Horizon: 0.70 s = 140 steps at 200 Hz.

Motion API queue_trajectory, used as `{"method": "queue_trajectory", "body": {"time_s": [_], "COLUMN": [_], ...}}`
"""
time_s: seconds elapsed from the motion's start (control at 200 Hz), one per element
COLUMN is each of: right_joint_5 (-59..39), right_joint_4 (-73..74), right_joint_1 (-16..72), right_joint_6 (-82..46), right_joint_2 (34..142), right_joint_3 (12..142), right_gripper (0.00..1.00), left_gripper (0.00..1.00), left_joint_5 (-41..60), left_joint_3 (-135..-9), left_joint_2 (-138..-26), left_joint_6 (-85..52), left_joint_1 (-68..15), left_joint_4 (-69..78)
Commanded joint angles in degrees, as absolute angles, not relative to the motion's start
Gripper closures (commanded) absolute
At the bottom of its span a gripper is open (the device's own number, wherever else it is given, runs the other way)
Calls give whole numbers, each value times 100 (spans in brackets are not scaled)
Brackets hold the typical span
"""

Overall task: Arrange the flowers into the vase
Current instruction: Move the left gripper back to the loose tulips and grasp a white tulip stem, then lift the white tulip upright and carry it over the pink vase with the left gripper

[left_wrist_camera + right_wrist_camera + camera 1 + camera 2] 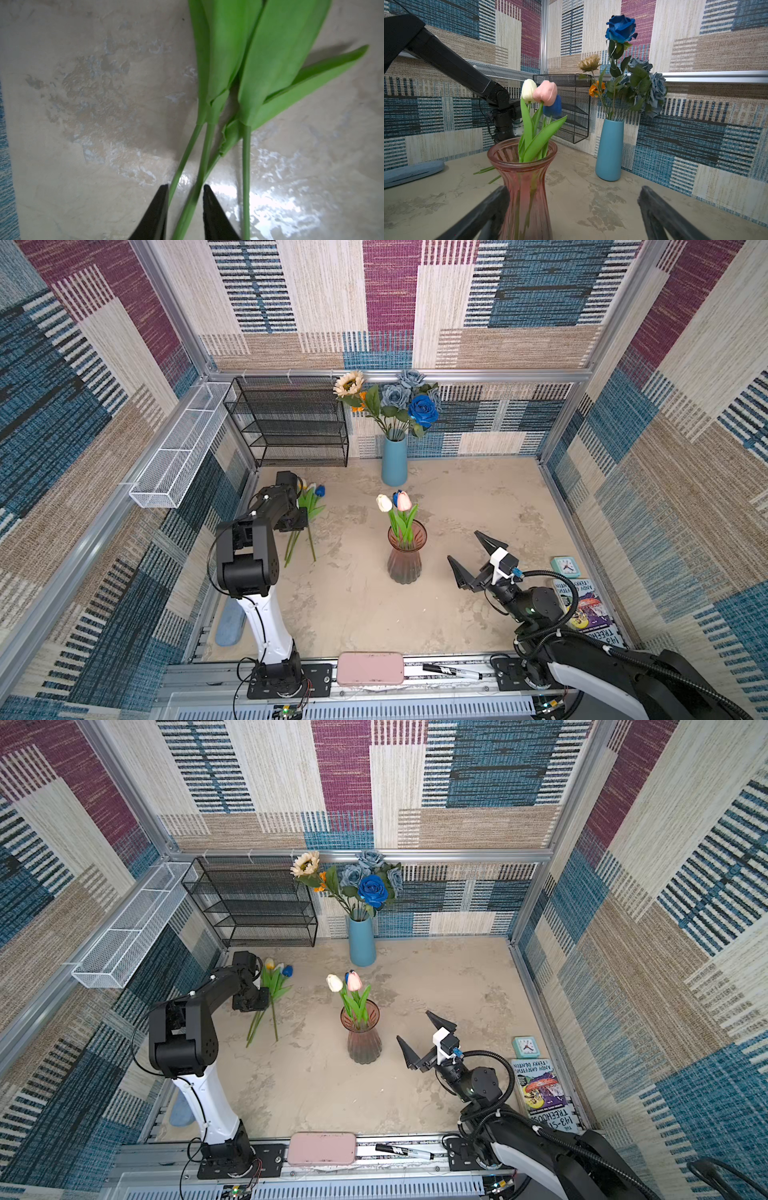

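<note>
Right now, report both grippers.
Left gripper: jaws around two tulip stems; grip cannot be told.
Right gripper: open, empty.

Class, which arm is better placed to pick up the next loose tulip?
Left. The left claw straddles the loose tulips' green stems; the right claw stands open beside the pink ribbed glass vase, far from them.

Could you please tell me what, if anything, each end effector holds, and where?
Right end effector: nothing. Left end effector straddles two tulip stems low down; grip cannot be told.

2 vases [394, 462], 6 tulips [404, 501], 1 sunflower [348, 383].
</note>
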<state>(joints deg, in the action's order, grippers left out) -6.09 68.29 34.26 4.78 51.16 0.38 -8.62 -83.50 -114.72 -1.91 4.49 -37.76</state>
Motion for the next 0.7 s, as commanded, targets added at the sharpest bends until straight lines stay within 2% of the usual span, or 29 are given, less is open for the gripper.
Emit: {"method": "queue_trajectory", "body": {"time_s": [0.0,0.1,0.19,0.456,0.696], "right_joint_5": [-684,-684,-694,-700,-721], "right_joint_4": [7051,7015,7005,7009,6997], "right_joint_1": [3437,3439,3437,3437,3437], "right_joint_6": [448,448,448,442,436], "right_joint_2": [5133,5107,5090,5098,5081], "right_joint_3": [93,105,99,104,97], "right_gripper": [0,0,0,0,0], "left_gripper": [72,76,86,92,92], "left_joint_5": [-881,-890,-818,-765,-518], "left_joint_3": [-8458,-8597,-8636,-8468,-7873], "left_joint_2": [-11607,-11780,-11821,-11319,-10407], "left_joint_6": [57,88,64,-89,-513], "left_joint_1": [457,466,466,422,229], "left_joint_4": [-3785,-3845,-3859,-3974,-3905]}}
